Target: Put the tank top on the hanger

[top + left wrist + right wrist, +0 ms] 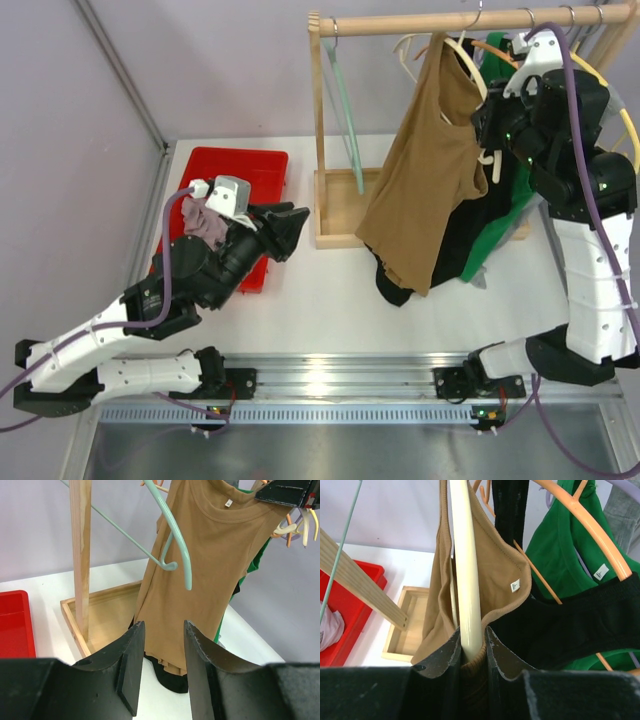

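Note:
The tan-brown tank top point(420, 190) hangs from the wooden rack, over a black garment. In the right wrist view the cream-white hanger point(465, 570) runs up through the tank top's point(492, 575) neck opening. My right gripper point(472, 636) is shut on the hanger's arm, with the top's ribbed edge pinched against it. In the top view the right gripper point(487, 122) is high, at the top's right shoulder. My left gripper point(290, 232) is open and empty, high over the table left of the rack. Its jaws point(164, 630) face the hanging tank top point(215, 570) from a distance.
The wooden rack has a top bar point(450, 20) and a tray base point(340, 215). A pale green hanger point(175, 535), an orange hanger point(585, 525), a black garment point(460, 250) and a green garment point(500, 225) hang on it. A red tray point(240, 165) at the left holds a mauve-grey cloth point(205, 222).

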Tool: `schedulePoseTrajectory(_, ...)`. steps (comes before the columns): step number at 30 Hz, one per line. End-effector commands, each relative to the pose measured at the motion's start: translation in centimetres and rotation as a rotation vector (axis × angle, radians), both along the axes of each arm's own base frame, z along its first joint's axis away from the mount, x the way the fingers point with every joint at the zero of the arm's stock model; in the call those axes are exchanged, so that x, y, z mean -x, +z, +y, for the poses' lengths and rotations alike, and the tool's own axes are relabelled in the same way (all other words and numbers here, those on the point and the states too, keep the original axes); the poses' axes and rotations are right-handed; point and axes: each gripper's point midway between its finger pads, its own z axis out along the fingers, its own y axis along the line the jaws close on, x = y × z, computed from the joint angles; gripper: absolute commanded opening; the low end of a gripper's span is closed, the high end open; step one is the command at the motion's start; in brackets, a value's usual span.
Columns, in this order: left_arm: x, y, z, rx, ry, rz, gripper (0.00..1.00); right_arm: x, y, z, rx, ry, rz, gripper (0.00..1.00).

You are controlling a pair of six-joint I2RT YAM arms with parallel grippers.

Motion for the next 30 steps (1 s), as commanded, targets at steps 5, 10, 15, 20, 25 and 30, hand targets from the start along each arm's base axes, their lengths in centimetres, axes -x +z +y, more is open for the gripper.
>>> schedulePoseTrajectory(5,0.1,1.3,0.3,0.027,0.001,-0.02,0.42,-0.7,3.5,0.2,-0.086,0.019,-0.153,0.0)
schedulePoseTrajectory(10,0.0,1.0,0.3,0.021,0.006,-0.016,0.42,-0.9,1.9,0.3,-0.081,0.018,-0.114,0.0)
schedulePoseTrajectory(15,0.0,0.8,0.1,0.02,0.004,-0.012,0.42,-0.3,1.7,0.1,-0.087,0.017,-0.115,0.01)
schedulePoseTrajectory(20,-0.1,0.4,-0.1,0.015,0.007,-0.004,0.42,0.4,1.4,-0.1,-0.095,0.013,-0.1,0.23)
schedulePoseTrajectory(25,-0.2,0.1,-0.4,0.009,0.006,0.002,0.43,1.1,0.8,-0.2,-0.109,0.005,-0.075,0.51)
schedulePoseTrajectory(30,-0.3,-0.4,-0.5,-0.004,0.011,0.01,0.43,2.0,0.0,-0.7,-0.126,-0.015,-0.05,0.68)
